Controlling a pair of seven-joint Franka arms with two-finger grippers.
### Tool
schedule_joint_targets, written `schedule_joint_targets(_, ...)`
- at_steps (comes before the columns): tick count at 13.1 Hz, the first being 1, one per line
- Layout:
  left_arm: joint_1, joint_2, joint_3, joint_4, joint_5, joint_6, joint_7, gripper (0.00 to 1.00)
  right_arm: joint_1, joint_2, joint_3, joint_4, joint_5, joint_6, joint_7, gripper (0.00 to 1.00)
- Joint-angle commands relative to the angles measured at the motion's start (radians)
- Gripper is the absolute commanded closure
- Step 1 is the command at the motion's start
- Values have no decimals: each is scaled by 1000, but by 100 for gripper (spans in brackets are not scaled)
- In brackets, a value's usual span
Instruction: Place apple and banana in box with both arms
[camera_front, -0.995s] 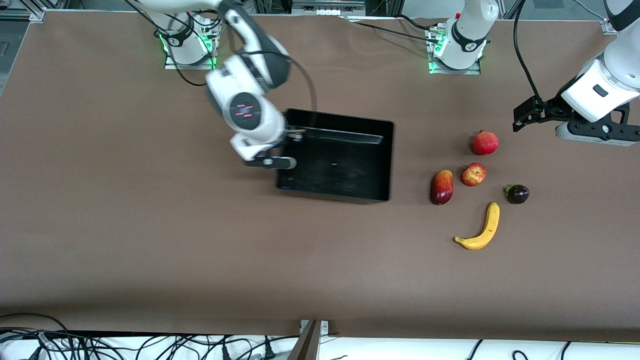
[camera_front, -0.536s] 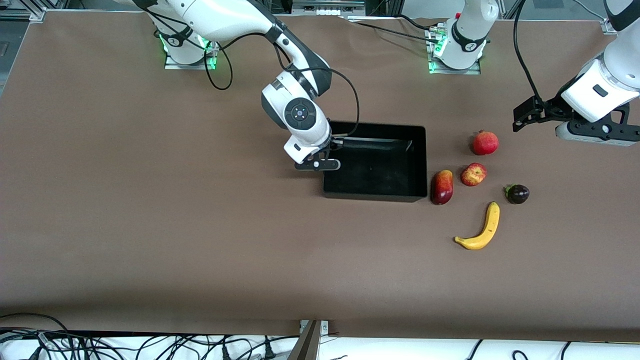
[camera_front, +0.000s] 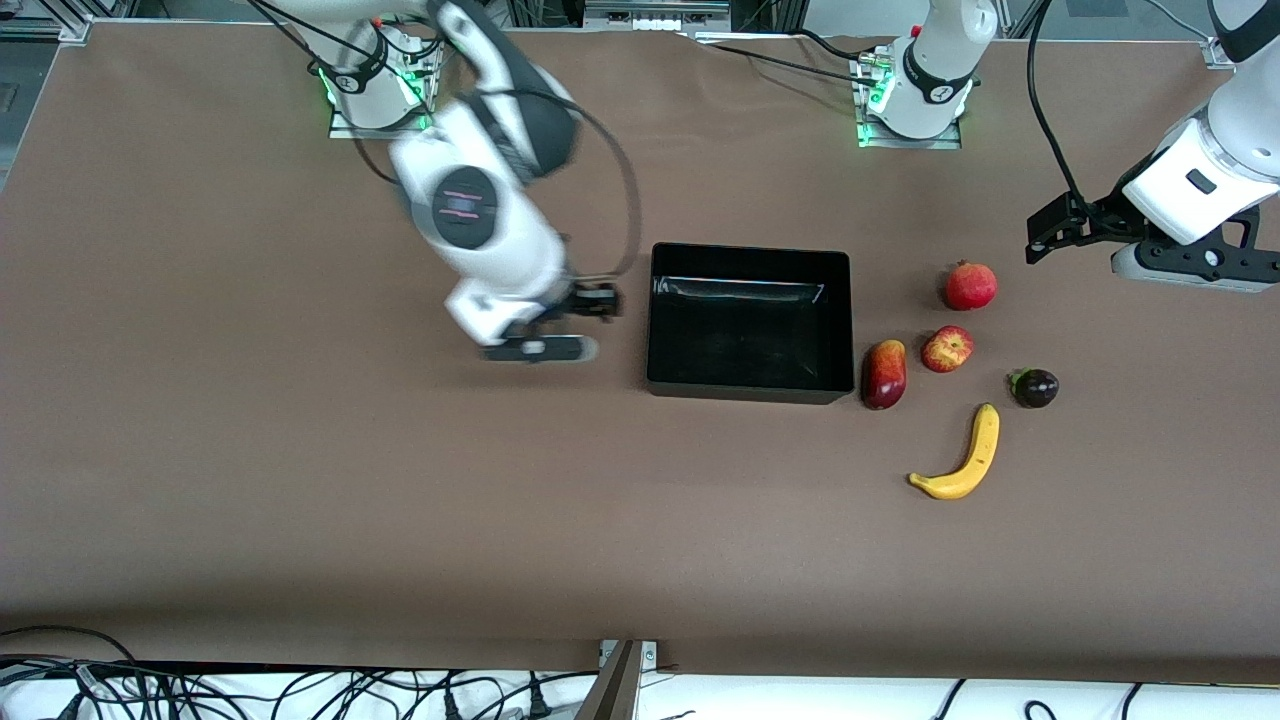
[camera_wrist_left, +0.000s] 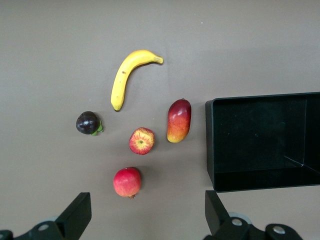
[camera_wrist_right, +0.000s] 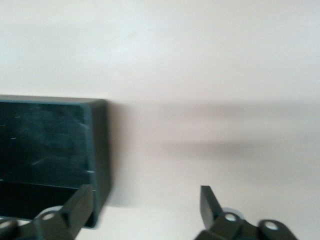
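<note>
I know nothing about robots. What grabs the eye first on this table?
The glossy black box sits mid-table, nothing in it. Beside it, toward the left arm's end, lie bright fruits: a yellow banana nearest the front camera, a streaked apple, a mango. The right end effector hangs open next to the box.

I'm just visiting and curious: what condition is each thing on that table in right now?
Box: empty, open-topped.
Apple: on the table, untouched.
Banana: lying flat, untouched.
Right end effector: open, holding nothing, beside the box.
Left end effector: open, holding nothing, above the fruit.
</note>
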Motion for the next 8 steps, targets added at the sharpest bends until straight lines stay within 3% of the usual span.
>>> schedule_joint_targets(1,-2,13,0,25,27,-6,-2,0,-1,-80,-141,-30,0,-153,-80,0)
schedule_joint_targets(3,-2,15,0,23,44,-9,1,0,-13,-109,-218,-30,-20,-245,-161,0)
schedule_joint_targets(4,-5,15,-3,23,75,-14,3,0,-35,-140,-227,-38,-94,-252,-196,0)
schedule_joint_targets(6,-18,28,-6,23,139,-15,1,0,-116,-180,-189,-47,-228,-217,-273,0)
schedule_joint_targets(8,-19,32,-17,23,142,-29,-4,0,-250,-267,-96,-111,-232,-160,-286,0)
